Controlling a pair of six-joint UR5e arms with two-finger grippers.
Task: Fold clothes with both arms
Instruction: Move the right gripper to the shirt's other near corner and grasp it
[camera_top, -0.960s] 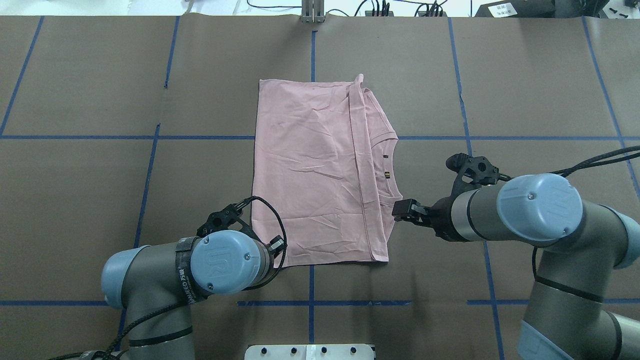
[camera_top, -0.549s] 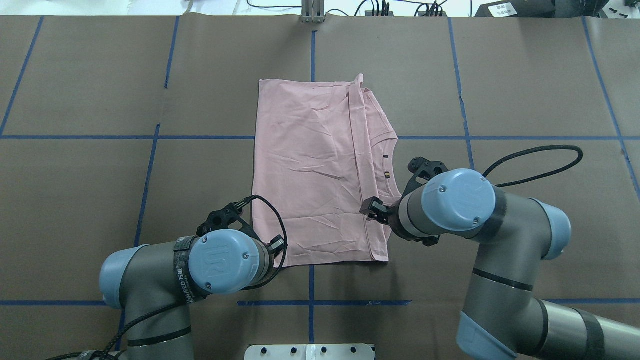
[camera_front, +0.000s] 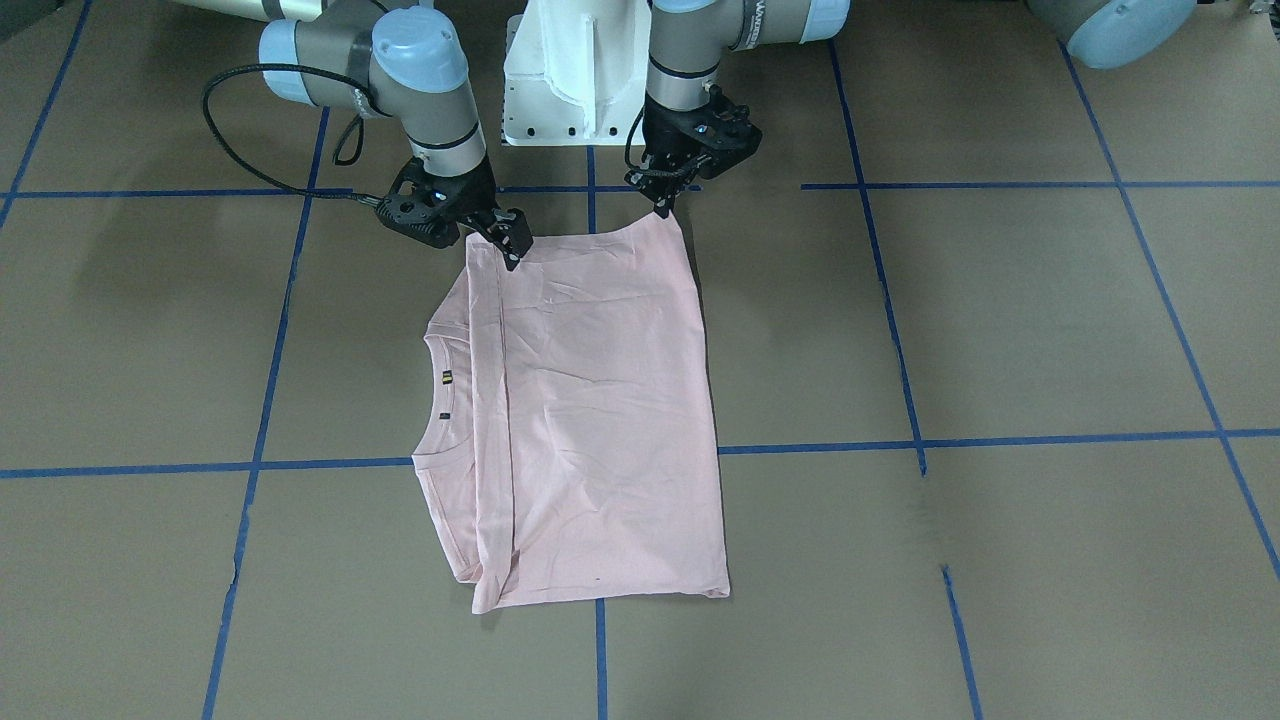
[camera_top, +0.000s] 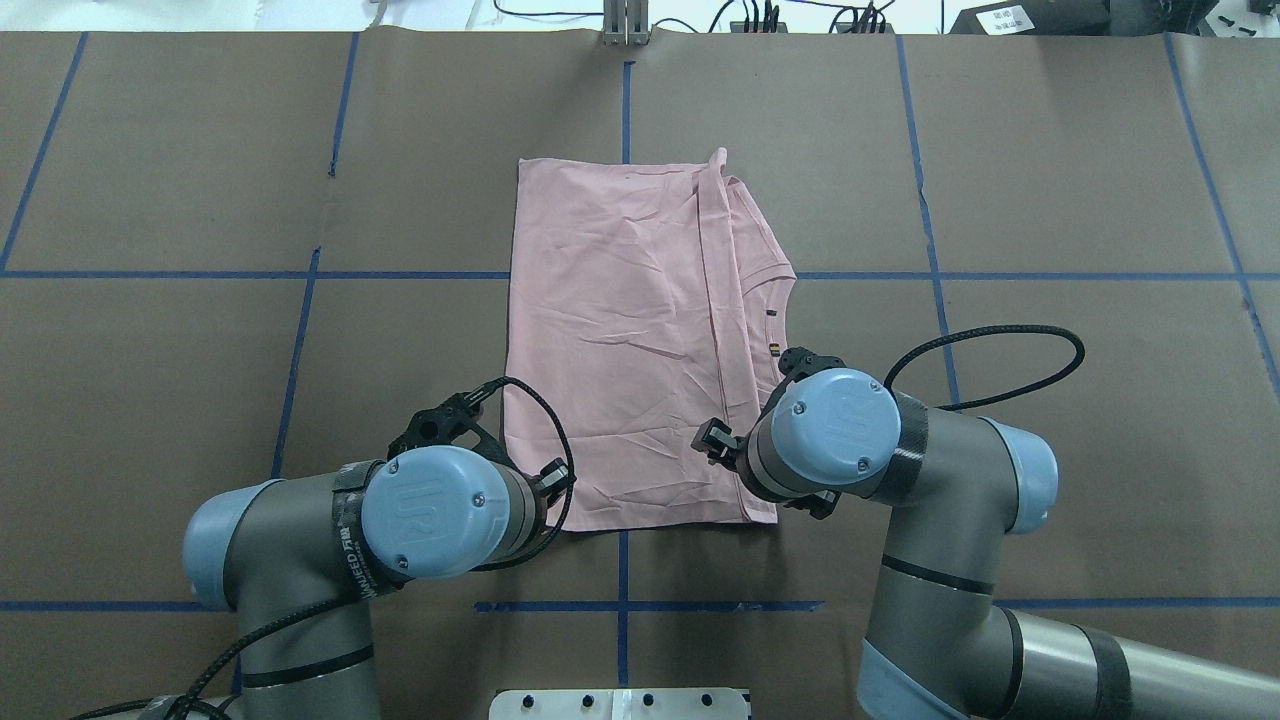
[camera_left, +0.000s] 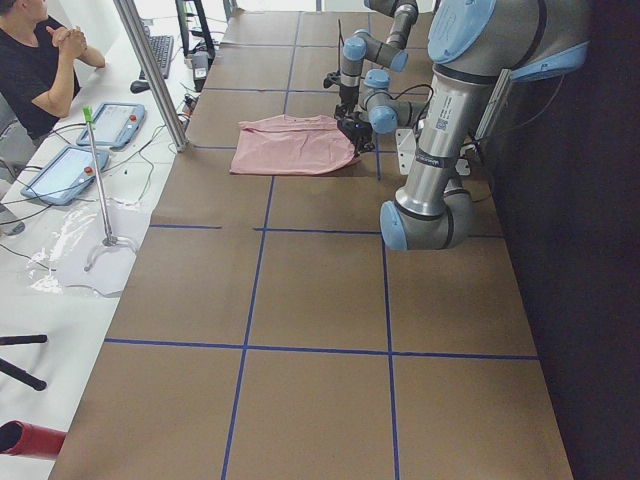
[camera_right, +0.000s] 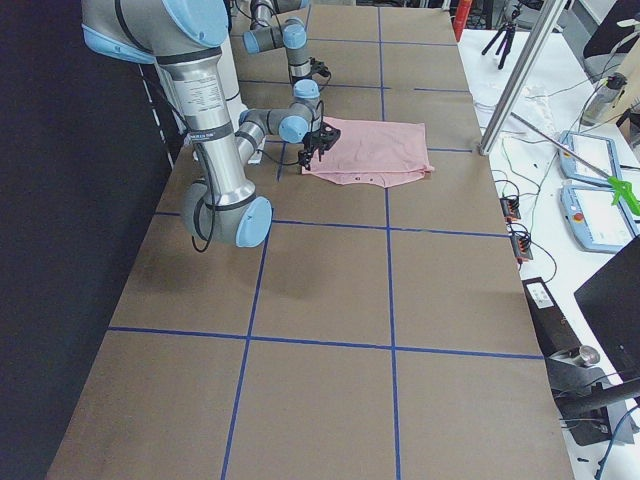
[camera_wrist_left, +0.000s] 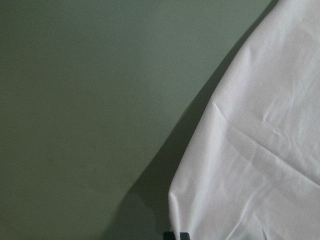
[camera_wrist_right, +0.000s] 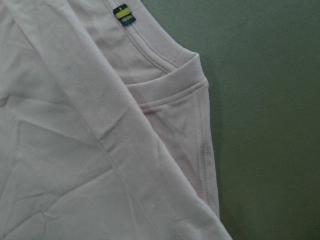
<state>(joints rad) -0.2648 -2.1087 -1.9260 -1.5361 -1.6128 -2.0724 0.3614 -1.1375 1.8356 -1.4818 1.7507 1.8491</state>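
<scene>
Overhead view read as the clock face. Pink T-shirt (camera_top: 620, 340) lies flat at the middle of the table (camera_top: 150, 400), folded to a rough rectangle with its long edges running 12 to 6. Collar (camera_top: 765, 300) faces 3, with a small dark-and-yellow neck label (camera_wrist_right: 124, 14) just inside it. Left gripper (camera_front: 662, 207) sits at the shirt's 7 o'clock corner, fingers pinched on the cloth, and the corner is raised slightly off the surface. Right gripper (camera_front: 511, 248) is low over the 5 o'clock end, above the folded-over hem. Its jaws are wide open, tips pointing down at the cloth; contact unclear. Blue tape lines (camera_top: 300, 275) grid the brown covering.
</scene>
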